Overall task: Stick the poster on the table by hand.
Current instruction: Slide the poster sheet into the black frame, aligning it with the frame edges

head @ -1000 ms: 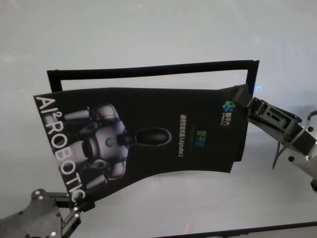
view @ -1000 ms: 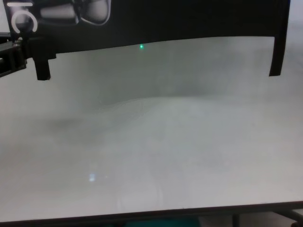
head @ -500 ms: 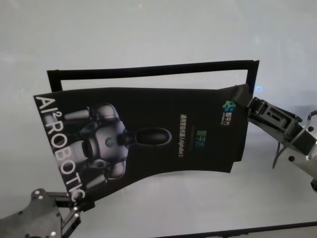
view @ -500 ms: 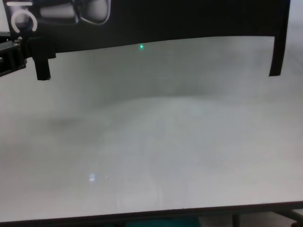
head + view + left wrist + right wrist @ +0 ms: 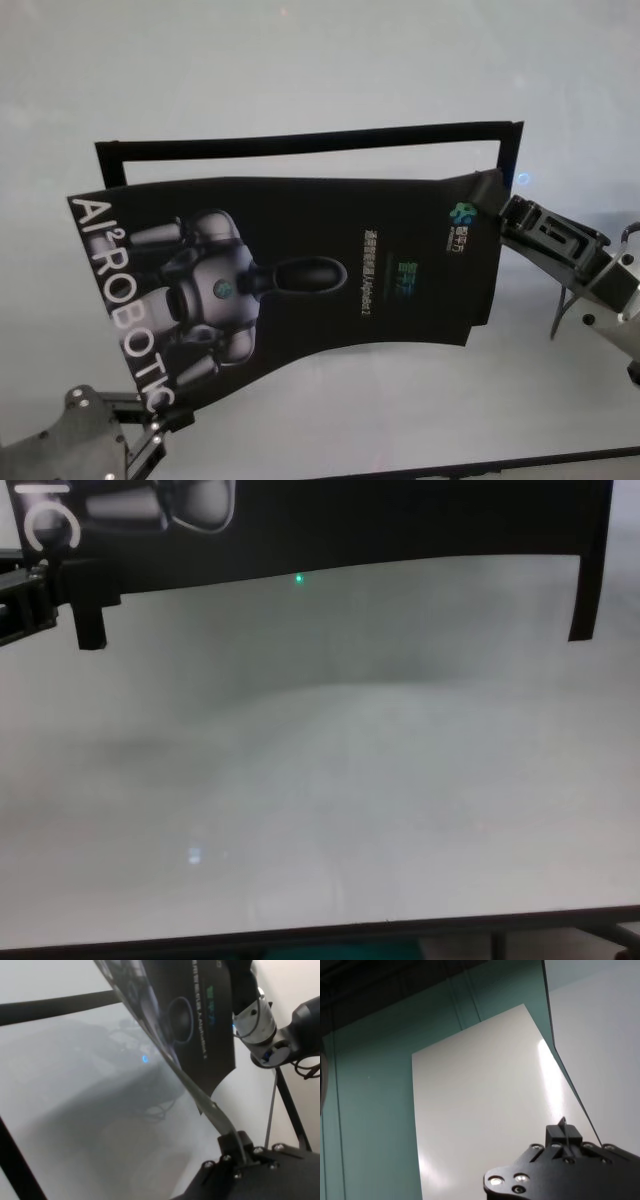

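Near-left corner of the large glossy black poster with the grey-white robot print (image 5: 290, 275) had crept slightly nearer over the last second, otherwise static: a hold, not yet laid down. It hung over the pale grey-white table (image 5: 300, 70) above the black rectangular outline (image 5: 310, 142), long axis left-right, "AI²ROBOTIC" edge left, sagging mid-span. Left gripper (image 5: 160, 425) pinched the near-left corner, right gripper (image 5: 497, 207) the far-right corner

poster (image 5: 400, 520) hanging above pale table (image 5: 330, 780), left tool (image 5: 60, 600) at its corner
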